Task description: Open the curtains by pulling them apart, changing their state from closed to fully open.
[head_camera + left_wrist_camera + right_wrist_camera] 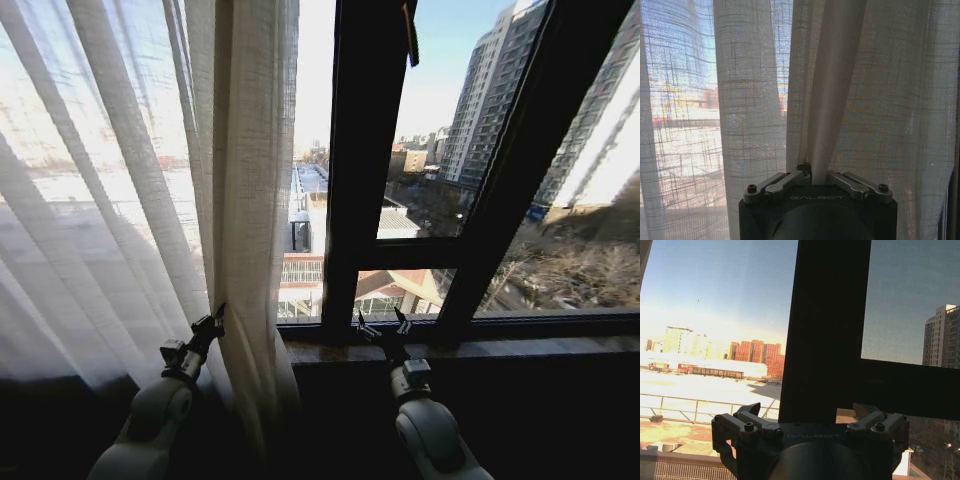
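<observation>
Sheer white curtains (120,190) gathered on the left side of the window, hanging in long pleats down to the dark area near the sill; right part of the window bare, with city buildings seen through the glass. Thick bunched fold at the right edge of the fabric, just left of the dark window frame bar (355,160).

Left gripper (212,326) raised at the lower left, against the bunched fold. In the left wrist view, fingers (785,181) drawn close together, pinching one fold of the curtains (830,100) between them, the fabric rising straight up from the pinch.

Right gripper (381,327) low in the middle, near the stone window sill (520,348), pointing at the frame bar. In the right wrist view, right gripper (807,415) with fingers spread wide, holding nothing, dark frame bar (830,325) just beyond them
</observation>
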